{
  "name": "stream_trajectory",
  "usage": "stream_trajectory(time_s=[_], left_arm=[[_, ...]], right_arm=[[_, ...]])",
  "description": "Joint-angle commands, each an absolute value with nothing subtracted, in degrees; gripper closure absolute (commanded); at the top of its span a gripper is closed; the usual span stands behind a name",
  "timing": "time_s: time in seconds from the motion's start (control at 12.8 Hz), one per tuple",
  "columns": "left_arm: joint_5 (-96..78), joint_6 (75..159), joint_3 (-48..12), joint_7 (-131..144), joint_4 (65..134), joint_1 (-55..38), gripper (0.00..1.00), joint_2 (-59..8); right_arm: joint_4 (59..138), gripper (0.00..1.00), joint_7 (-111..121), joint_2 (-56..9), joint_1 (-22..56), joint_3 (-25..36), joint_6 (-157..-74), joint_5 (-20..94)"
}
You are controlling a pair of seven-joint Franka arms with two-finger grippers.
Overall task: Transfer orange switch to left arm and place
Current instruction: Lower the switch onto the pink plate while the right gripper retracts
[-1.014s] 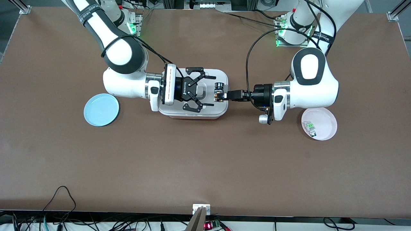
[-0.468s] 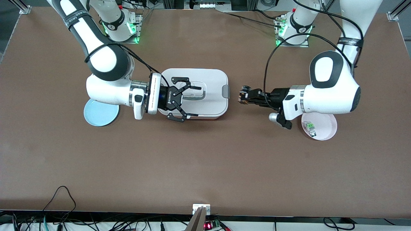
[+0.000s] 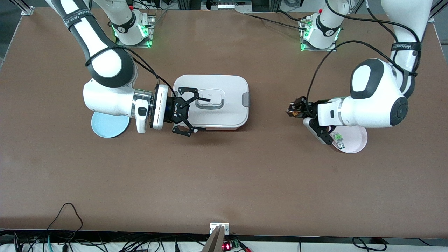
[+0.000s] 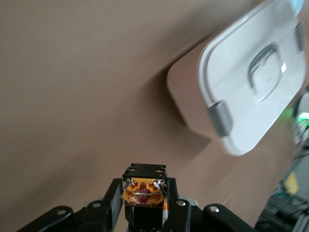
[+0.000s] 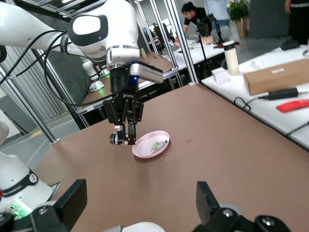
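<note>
The orange switch [image 4: 145, 189], a small black block with an orange face, sits clamped between the fingers of my left gripper [image 4: 144, 203]. In the front view that left gripper [image 3: 293, 108] hangs over bare table between the box [image 3: 224, 84] and the pink plate [image 3: 357, 138], with the orange switch [image 3: 292, 112] at its tip. My right gripper [image 3: 206, 115] is open and empty, its fingers spread over the box's end toward the right arm. The white box [image 4: 251, 67] lies lid up with a grey latch. In the right wrist view the right gripper [image 5: 140, 203] is wide open.
A blue plate [image 3: 105, 128] lies partly under the right arm. The pink plate [image 5: 151, 145] holds a clear-white component with green parts [image 3: 338, 139]. Brown table stretches toward the front camera.
The arms have drawn apart. The left gripper carried the switch from over the box's end toward the pink plate. The open right gripper pulled back toward the blue plate.
</note>
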State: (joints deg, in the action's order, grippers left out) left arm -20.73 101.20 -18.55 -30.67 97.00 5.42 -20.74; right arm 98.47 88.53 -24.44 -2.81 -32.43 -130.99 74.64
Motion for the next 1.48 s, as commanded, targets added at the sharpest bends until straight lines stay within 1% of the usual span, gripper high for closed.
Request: stream_trajectory(time_s=[0.0,0.23,0.31,0.55,0.62,0.7,0.86,1.01,1.09,1.4], left_arm=[[-9.0,99.5,-18.7,-39.3,96.1,6.2,1.0,-21.4],[5.9,100.7,-18.7,-50.3,96.2,9.8,1.0,-23.3],[8.8,102.5,-18.7,-53.8,96.8,11.5,1.0,-23.7],[13.9,113.1,-18.6,-63.0,101.1,17.4,1.0,-25.9],[15.2,116.5,-18.6,-64.6,103.2,18.9,1.0,-26.1],[17.0,119.7,-18.6,-66.1,105.1,19.9,1.0,-26.5],[18.5,124.9,-18.6,-68.9,107.0,22.7,1.0,-27.6],[18.7,129.2,-18.7,-73.0,107.2,24.9,1.0,-30.8],[18.7,130.2,-18.7,-73.8,107.2,24.8,1.0,-31.6],[18.7,130.5,-19.0,-73.9,107.9,24.8,1.0,-33.6]], right_arm=[[99.9,0.0,75.7,-21.2,-4.7,-32.5,-130.7,69.2],[99.2,0.0,57.3,-19.9,-6.0,-29.9,-130.9,55.2],[99.2,0.0,51.6,-19.3,-6.1,-29.5,-130.8,51.6],[99.3,0.0,32.8,-18.3,-6.1,-29.4,-130.5,35.7],[99.6,0.0,25.8,-17.6,-6.1,-29.4,-129.5,29.1],[99.4,0.0,20.9,-16.9,-6.1,-29.4,-126.3,24.1],[99.3,0.0,12.8,-15.8,-6.1,-28.7,-123.5,16.2],[99.3,0.0,11.3,-14.8,-6.1,-27.2,-119.5,13.3],[99.3,0.0,11.3,-14.2,-6.1,-25.2,-118.0,12.8],[99.1,0.0,6.8,-10.8,-6.1,-21.9,-109.1,11.6]])
